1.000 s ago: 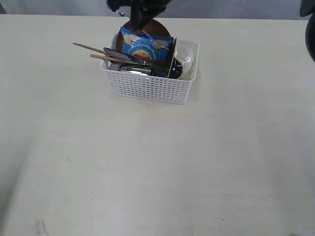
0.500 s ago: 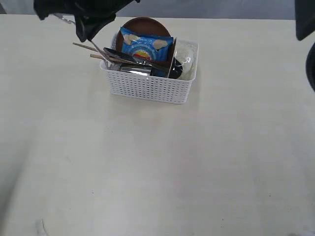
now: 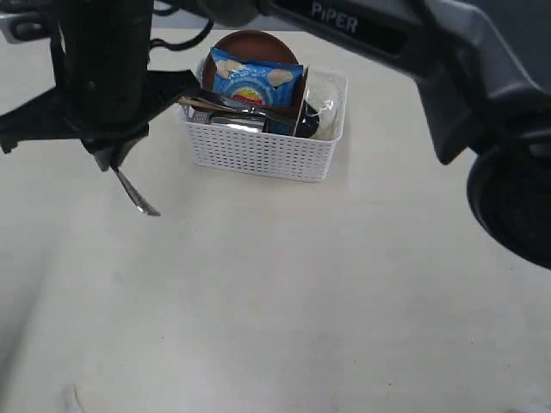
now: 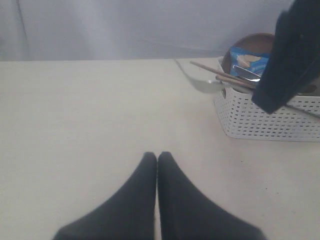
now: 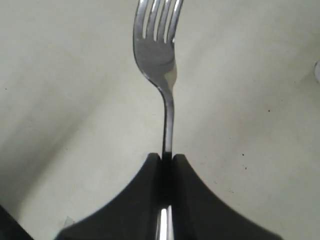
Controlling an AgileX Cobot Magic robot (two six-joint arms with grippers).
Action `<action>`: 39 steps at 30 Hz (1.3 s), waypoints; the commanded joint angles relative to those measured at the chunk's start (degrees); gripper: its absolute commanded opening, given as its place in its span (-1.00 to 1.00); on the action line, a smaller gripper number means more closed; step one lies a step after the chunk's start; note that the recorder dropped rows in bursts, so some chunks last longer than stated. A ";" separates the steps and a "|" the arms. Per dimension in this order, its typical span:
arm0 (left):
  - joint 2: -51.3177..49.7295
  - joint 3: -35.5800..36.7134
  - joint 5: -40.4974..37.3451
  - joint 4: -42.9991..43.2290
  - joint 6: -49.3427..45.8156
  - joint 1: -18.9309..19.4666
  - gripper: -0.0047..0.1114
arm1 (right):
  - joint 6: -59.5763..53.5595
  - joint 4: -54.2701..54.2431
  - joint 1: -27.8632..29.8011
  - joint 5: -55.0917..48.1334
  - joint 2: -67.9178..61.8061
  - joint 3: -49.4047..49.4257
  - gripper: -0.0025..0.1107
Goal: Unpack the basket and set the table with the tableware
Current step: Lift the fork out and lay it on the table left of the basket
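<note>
One: Two black fingers of the right gripper (image 5: 167, 159) are seen pinched on the handle of a steel fork (image 5: 155, 55). The tines are pointed away from the wrist, above the bare table (image 5: 260, 100).

Two: And from the outside camera, where is the fork found?

One: It is hung below the gripper, tilted, to the left of the basket (image 3: 258, 155) and apart from it. Its tip is not touching the tabletop.

Two: What is reported for the left gripper (image 4: 157, 159)?

One: Its fingers are pressed together with nothing between them. It is held over the bare table, apart from the basket.

Two: What is seen inside the basket?

One: A brown plate (image 3: 254, 41) is stood on edge at the back, and a blue snack packet (image 3: 251, 82) is leaned in front of it. Two chopsticks (image 4: 210, 69) are stuck out over the left rim, and an off-white bowl (image 3: 325, 101) is placed at the right end. Some dark and steel pieces are laid between them, but they cannot be told apart.
</note>
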State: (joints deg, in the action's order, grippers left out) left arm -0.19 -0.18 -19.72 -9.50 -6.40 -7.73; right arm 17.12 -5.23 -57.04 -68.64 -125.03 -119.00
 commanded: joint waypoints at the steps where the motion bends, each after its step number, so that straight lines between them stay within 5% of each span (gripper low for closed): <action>1: 0.19 0.18 0.10 0.26 0.05 -0.44 -0.92 | 4.68 0.79 0.30 5.56 -0.05 5.96 -0.96; 10: 0.19 0.18 0.10 0.26 0.05 -0.44 -0.92 | 14.98 -0.06 0.30 18.24 -0.08 13.90 -0.96; 26: 0.19 0.18 0.10 0.21 0.16 -0.44 -0.92 | 39.05 10.64 0.14 20.04 -8.10 14.17 -0.96; 39: 0.19 0.18 0.10 0.21 0.16 -0.44 -0.92 | 42.13 15.72 0.14 23.60 -9.77 14.17 -0.96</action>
State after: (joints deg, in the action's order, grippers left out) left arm -0.19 -0.18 -19.72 -9.50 -6.40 -7.73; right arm 59.15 10.18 -57.04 -45.92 -134.31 -104.81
